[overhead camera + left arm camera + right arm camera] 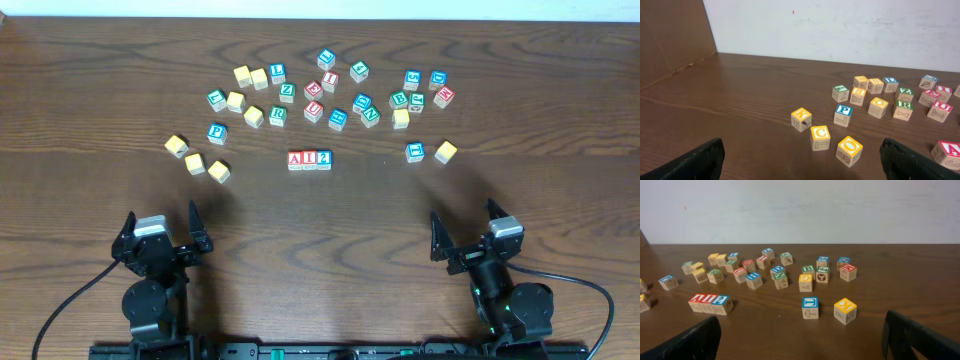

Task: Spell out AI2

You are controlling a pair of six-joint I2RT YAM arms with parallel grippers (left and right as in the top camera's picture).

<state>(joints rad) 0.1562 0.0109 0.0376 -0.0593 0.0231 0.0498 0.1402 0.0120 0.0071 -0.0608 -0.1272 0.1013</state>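
Three blocks stand touching in a row at the table's middle: a red A [295, 159], a red I [309, 159] and a blue 2 [323, 159]. The row also shows in the right wrist view, with the A [696, 302], the I [709, 303] and the 2 [721, 304] at the left. The A shows at the right edge of the left wrist view [949, 151]. My left gripper [163, 226] is open and empty near the front left. My right gripper [466, 226] is open and empty near the front right. Both are well short of the row.
Many loose letter blocks lie scattered across the far half of the table [330, 95]. Three yellow blocks [195, 163] lie to the left of the row. A blue block [415, 152] and a yellow block [446, 151] lie to its right.
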